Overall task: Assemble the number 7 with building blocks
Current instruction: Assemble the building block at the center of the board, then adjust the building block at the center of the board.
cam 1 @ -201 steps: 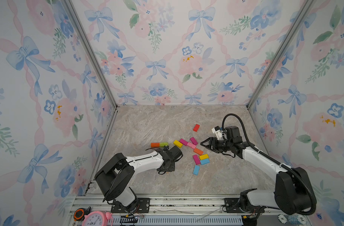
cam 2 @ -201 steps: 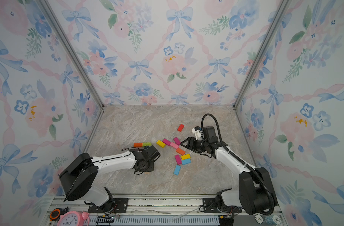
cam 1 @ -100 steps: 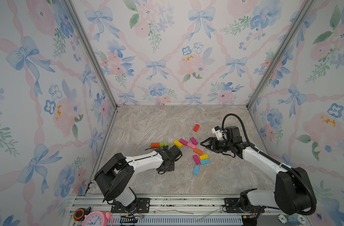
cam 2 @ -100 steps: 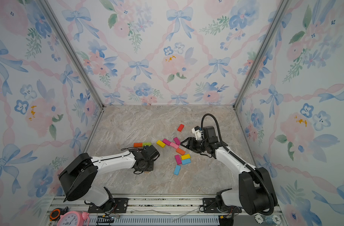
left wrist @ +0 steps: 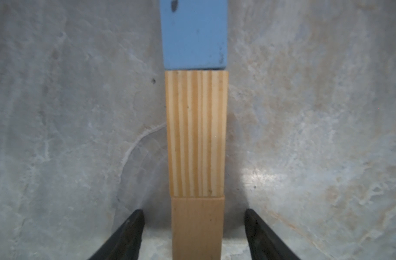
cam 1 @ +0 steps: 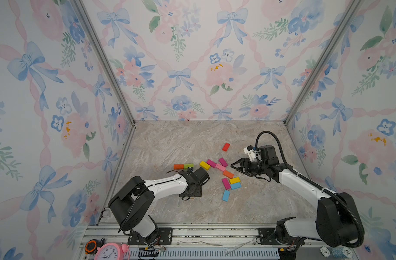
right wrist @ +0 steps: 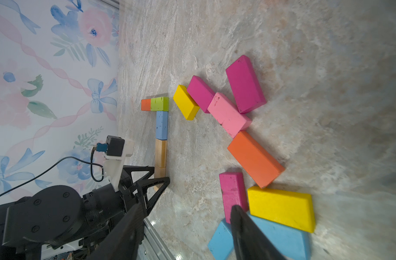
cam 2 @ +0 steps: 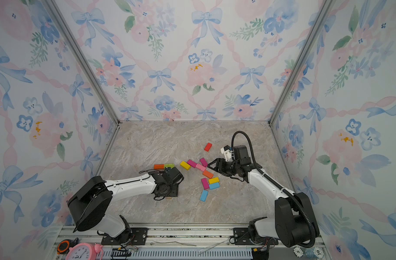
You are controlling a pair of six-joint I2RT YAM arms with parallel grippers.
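Now the left gripper is hanging open, jaws apart on both sides of the end wooden block, not touching it. This block is closing the stem running from the green block through the blue block. Placing seems to be finishing; next the arm needs lifting straight, not pushing the stem. The right gripper, half open and empty, is waiting by loose blocks well to the right of the green block.

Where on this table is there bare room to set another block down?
Bare: the far table behind the red block, and the near strip between the nearest blue block and the front rail. Crowded: the loose blocks by the right gripper, and the wooden block flanked by the open left gripper.
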